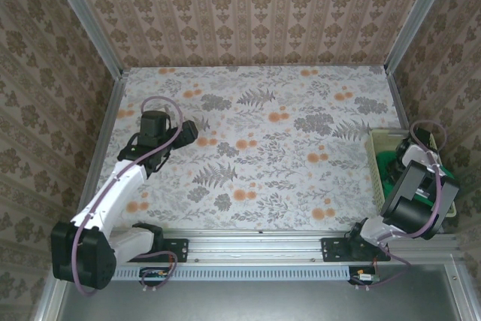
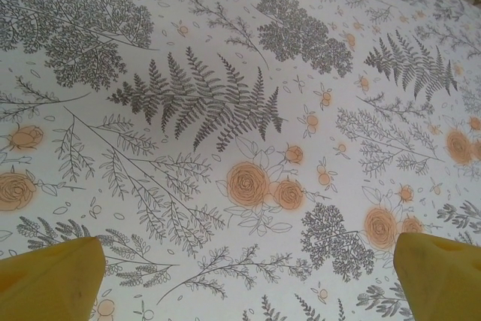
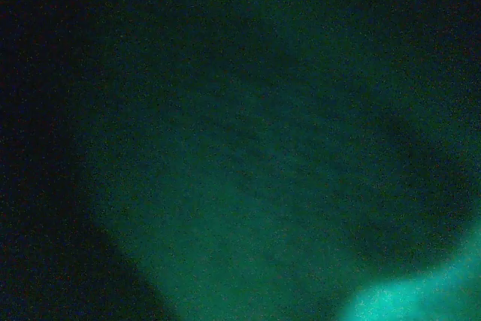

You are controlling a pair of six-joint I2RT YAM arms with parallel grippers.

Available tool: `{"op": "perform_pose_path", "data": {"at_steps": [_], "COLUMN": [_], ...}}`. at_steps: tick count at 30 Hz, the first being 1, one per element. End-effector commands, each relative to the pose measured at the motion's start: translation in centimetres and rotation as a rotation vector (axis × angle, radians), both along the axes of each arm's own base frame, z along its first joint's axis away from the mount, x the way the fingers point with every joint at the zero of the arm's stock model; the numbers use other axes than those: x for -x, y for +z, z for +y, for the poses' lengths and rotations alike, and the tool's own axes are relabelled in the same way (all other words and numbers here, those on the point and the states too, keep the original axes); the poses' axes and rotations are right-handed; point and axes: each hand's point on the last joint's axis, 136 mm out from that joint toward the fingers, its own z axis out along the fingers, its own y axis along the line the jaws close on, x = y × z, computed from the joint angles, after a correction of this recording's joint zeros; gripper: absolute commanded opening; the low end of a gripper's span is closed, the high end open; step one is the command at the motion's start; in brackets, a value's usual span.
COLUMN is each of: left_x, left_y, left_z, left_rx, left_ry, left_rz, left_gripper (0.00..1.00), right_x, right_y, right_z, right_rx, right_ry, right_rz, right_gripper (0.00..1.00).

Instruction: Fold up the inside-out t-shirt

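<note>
The bright green t-shirt (image 1: 388,162) lies bunched inside the pale yellow-green basket (image 1: 373,157) at the table's right edge. My right gripper (image 1: 400,163) reaches down into that basket, with its fingers buried in the cloth and hidden. Dim green cloth (image 3: 248,186) presses close against the lens in the right wrist view, so how the jaws stand is not visible. Over the left part of the table my left gripper (image 1: 192,131) hovers open. Its yellow fingertips (image 2: 52,280) stand far apart above bare floral tablecloth, with nothing between them.
A floral cloth (image 1: 263,140) covers the table, which is walled by patterned panels on three sides. A metal rail (image 1: 255,242) holding both arm bases runs along the near edge. The basket stands tight against the right wall.
</note>
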Motion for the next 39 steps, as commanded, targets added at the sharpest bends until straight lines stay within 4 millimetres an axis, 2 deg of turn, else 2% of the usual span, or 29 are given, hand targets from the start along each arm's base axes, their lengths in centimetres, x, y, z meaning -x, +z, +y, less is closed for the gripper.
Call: {"op": "perform_pose_path", "data": {"at_steps": [1, 4, 7, 13, 20, 26, 29, 34, 37, 39], "left_x": [-0.1, -0.1, -0.1, -0.1, -0.1, 0.0, 0.0, 0.0, 0.0, 0.1], "left_y": [1.8, 2.0, 2.2, 2.6, 3.5, 3.7, 3.8, 4.0, 4.0, 4.0], "left_z": [0.2, 0.3, 0.2, 0.1, 0.3, 0.5, 0.5, 0.6, 0.6, 0.8], "left_rx": [-0.019, -0.019, -0.018, -0.016, -0.024, -0.023, -0.018, -0.008, -0.004, -0.004], "left_ry": [0.003, 0.006, 0.003, -0.006, -0.006, -0.008, -0.008, -0.007, -0.007, -0.004], "left_rz": [-0.049, -0.053, -0.056, -0.063, -0.087, -0.091, -0.093, -0.102, -0.102, -0.105], "left_gripper": [1.00, 1.00, 1.00, 1.00, 1.00, 1.00, 1.00, 1.00, 1.00, 1.00], "right_x": [0.0, 0.1, 0.2, 0.7, 0.0, -1.4, -2.8, -6.3, -8.4, -10.1], "right_y": [0.1, 0.9, 1.8, 6.0, 13.8, 23.4, 28.4, 35.7, 39.8, 42.4], "right_z": [0.0, -0.2, -0.4, -1.0, -0.6, 1.3, 3.1, 8.2, 12.4, 16.6], "right_rx": [0.008, 0.031, 0.056, 0.164, 0.305, 0.482, 0.557, 0.632, 0.670, 0.693], "right_ry": [-0.004, -0.008, -0.006, 0.005, 0.058, 0.150, 0.236, 0.469, 0.640, 0.795], "right_rz": [-0.027, -0.039, -0.048, -0.090, -0.213, -0.310, -0.384, -0.547, -0.633, -0.692], "right_gripper": [0.29, 0.11, 0.00, 0.00, 0.00, 0.00, 0.00, 0.00, 0.00, 0.00]}}
